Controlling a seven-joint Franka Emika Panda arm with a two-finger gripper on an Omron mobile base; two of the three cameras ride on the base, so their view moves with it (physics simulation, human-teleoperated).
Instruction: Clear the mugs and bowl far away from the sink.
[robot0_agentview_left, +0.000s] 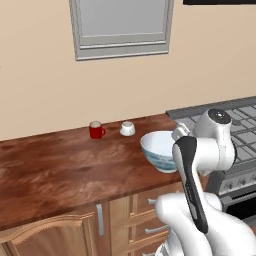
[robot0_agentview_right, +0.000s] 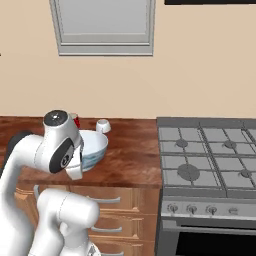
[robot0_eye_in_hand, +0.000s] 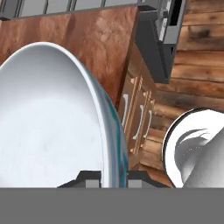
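Observation:
My gripper (robot0_eye_in_hand: 113, 176) is shut on the rim of the wide white bowl (robot0_eye_in_hand: 48, 118), its two fingertips (robot0_eye_in_hand: 89, 176) straddling the blue-tinted edge. The bowl (robot0_agentview_left: 157, 149) hangs tilted over the wooden counter (robot0_agentview_left: 60, 170) near its front edge, just left of the stove, with the arm partly covering it (robot0_agentview_right: 95, 146). Further back by the wall stand the red mug (robot0_agentview_left: 96, 130) and the white mug (robot0_agentview_left: 127, 129), close together and apart from the bowl. The red mug also shows partly behind the arm. The sink is out of view.
A grey gas stove (robot0_agentview_right: 210, 150) adjoins the counter on the right (robot0_agentview_left: 240, 125). Wooden drawers with metal handles (robot0_agentview_left: 145, 215) lie below the counter. A framed window (robot0_agentview_left: 120, 25) hangs on the beige wall. Open counter stretches left of the mugs.

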